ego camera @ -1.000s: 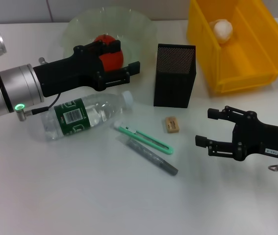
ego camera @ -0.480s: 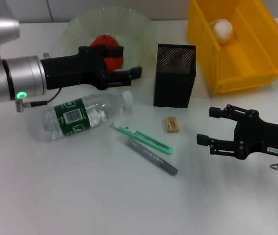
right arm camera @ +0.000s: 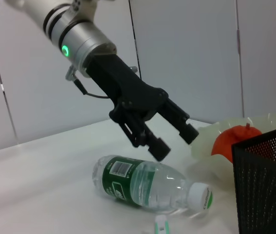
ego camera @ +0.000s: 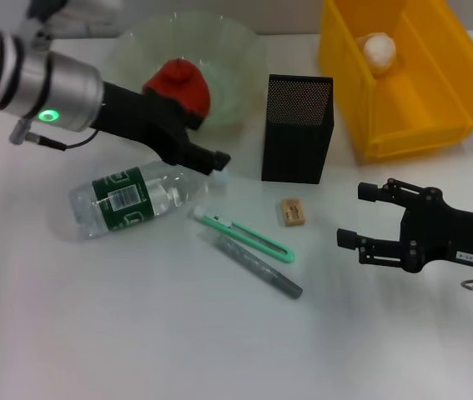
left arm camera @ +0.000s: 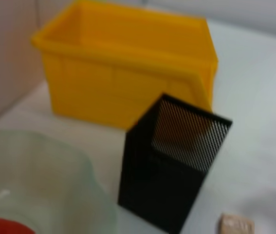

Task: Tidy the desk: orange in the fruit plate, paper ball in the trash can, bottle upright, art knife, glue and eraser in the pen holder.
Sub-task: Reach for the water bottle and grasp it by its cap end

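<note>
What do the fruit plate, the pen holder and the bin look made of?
Fruit plate: translucent pale green with a wavy rim, glass or plastic, cannot tell which. Pen holder: black mesh, light shows through its fine grid, probably metal. Bin: opaque yellow with smooth moulded walls, likely plastic.

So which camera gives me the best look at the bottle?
Right wrist view: the whole bottle lies on its side, cap visible, below the open left gripper. Head view shows it too, neck partly hidden by that gripper. Left wrist view misses it.
</note>
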Robot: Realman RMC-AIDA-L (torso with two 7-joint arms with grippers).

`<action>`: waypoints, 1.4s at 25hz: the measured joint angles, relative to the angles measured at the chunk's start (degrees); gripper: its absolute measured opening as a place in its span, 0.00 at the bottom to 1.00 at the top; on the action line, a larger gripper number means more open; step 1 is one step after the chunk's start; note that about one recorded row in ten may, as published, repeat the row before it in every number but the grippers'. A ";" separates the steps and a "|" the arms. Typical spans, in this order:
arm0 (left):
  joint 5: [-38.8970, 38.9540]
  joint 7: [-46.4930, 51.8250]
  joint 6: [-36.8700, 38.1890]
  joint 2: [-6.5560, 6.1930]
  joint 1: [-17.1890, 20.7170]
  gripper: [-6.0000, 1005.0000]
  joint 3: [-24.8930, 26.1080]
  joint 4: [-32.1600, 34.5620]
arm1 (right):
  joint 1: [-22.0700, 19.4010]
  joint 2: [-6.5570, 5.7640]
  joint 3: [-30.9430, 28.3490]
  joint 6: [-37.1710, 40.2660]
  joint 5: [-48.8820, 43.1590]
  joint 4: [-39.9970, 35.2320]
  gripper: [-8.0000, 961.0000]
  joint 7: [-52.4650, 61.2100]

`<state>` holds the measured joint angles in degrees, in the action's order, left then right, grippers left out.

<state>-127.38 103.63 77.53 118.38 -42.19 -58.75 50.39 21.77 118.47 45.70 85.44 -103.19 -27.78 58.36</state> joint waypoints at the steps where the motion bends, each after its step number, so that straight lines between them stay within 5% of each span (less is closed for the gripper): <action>1: 0.00 0.00 0.00 0.00 0.00 0.71 0.00 0.00 | -0.05 0.00 0.00 0.00 -0.01 0.00 0.87 0.00; 3: -9.28 9.60 1.86 0.19 -5.74 0.71 -5.72 1.14 | -0.12 0.00 0.00 0.00 -0.03 0.00 0.87 0.00; 13: -20.34 20.62 2.74 0.71 -13.03 0.70 -15.30 2.92 | -0.24 0.23 0.00 0.07 -0.08 0.01 0.87 0.00; 35: -21.32 20.71 -0.40 0.79 -13.29 0.69 -18.85 0.56 | 0.53 0.45 0.00 -0.30 0.02 0.01 0.87 0.00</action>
<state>-148.71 124.34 77.13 119.17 -55.48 -77.60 50.95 22.30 118.92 45.70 85.14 -103.17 -27.77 58.36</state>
